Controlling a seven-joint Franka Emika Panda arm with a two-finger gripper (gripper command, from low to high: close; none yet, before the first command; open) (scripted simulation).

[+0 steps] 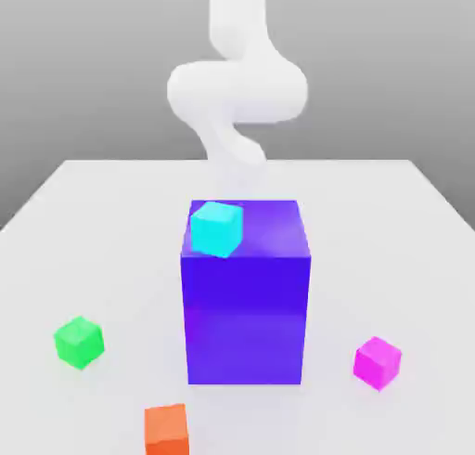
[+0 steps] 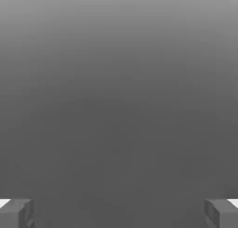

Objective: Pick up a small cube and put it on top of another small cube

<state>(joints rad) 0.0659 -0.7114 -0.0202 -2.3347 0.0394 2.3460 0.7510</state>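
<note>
- My end effector (image 2: 119, 213) is spread wide: in the hand view its two grey fingertips (image 2: 16, 213) sit at opposite edges with nothing but plain grey between them, so I am pinching nothing.
- In the exterior view my white arm (image 1: 239, 86) rises behind the big blue-purple block (image 1: 246, 295), at the far side of the white desk (image 1: 111, 230).
- The small magenta cube (image 1: 378, 362) lies on the desk toward the exterior view's right, near the block's front corner and apart from it, well away from my arm.
- The small green cube (image 1: 78, 342) lies on the desk toward the exterior view's left, well apart from the magenta one, with the block between them.
- A cyan cube (image 1: 217, 228) rests on top of the block, at its front corner on the exterior view's left.
- An orange cube (image 1: 167, 429) sits on the desk in front of the block, nearest the exterior camera and farthest from my arm, between the green cube and the block's front face.
</note>
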